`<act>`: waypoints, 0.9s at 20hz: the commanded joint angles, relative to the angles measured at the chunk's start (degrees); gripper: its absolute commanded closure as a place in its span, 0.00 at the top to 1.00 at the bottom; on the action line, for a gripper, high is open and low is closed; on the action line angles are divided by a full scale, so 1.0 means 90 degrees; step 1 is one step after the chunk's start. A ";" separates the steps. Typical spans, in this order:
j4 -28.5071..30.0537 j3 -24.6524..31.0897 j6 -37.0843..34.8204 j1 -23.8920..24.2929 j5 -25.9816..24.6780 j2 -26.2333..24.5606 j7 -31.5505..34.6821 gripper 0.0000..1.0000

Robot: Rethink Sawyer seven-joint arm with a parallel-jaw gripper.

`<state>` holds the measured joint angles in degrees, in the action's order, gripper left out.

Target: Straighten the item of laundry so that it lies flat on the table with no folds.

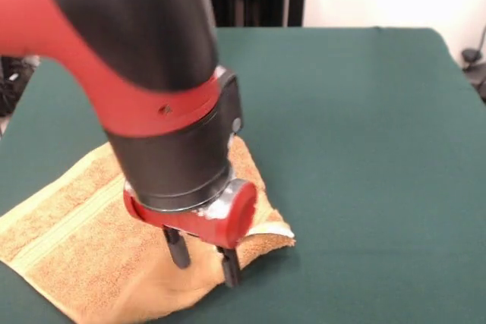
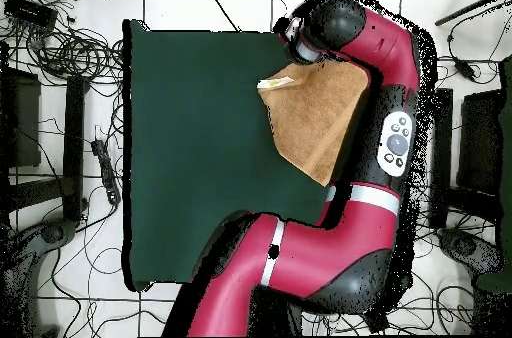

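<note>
The table (image 1: 364, 111), covered in dark green cloth, fills most of the front view, and most of its surface is bare. In the overhead view it shows as a dark green rectangle (image 2: 200, 144) with cables on the pale floor around it.

The arm (image 1: 129, 51), red and black, comes down over the towel and hides a good part of it. From above, the arm (image 2: 340, 244) bends round the towel's far side, and its wrist sits over the towel's edge.

The towel (image 1: 91, 256), orange-tan terry, lies on the table under the arm, close to a table corner in the overhead view (image 2: 315, 114). A paler woven stripe band runs across it beside the arm. Its edge below the wrist is humped and folded over, so it does not lie flat there. A small white tag (image 1: 272, 230) sticks out at that folded corner, just beside the hand.

The hand (image 1: 203, 263) points down at the towel, its two dark fingers (image 1: 178, 248) set apart with a gap between them. The tips are above the towel's surface near the folded corner; they do not pinch any cloth.
</note>
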<state>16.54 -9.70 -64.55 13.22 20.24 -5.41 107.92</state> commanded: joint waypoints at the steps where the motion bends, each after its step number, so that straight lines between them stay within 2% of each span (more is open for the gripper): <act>1: 0.1087 0.1205 0.1700 -0.0350 0.0225 0.0354 0.0459 1.00; 3: 0.0925 0.1451 0.2172 -0.0313 0.0224 0.0251 0.0004 1.00; 6: 0.1091 0.1801 0.3126 -0.0281 0.0102 0.0325 -0.0362 1.00; 8: 0.1057 0.1869 0.3304 -0.0266 -0.0012 0.0386 -0.0689 1.00; 9: 0.1289 0.1798 0.3321 -0.0257 -0.0092 0.0559 -0.0653 1.00; 13: 0.2567 0.1073 0.2871 -0.0365 -0.0360 0.1338 0.0282 1.00; 16: 0.2824 0.0455 0.1696 -0.0531 -0.0482 0.1481 0.0685 1.00; 18: 0.2805 0.0222 0.1230 -0.0593 -0.0552 0.1473 0.0849 1.00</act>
<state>25.55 -5.18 -39.17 11.52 18.43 4.53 107.92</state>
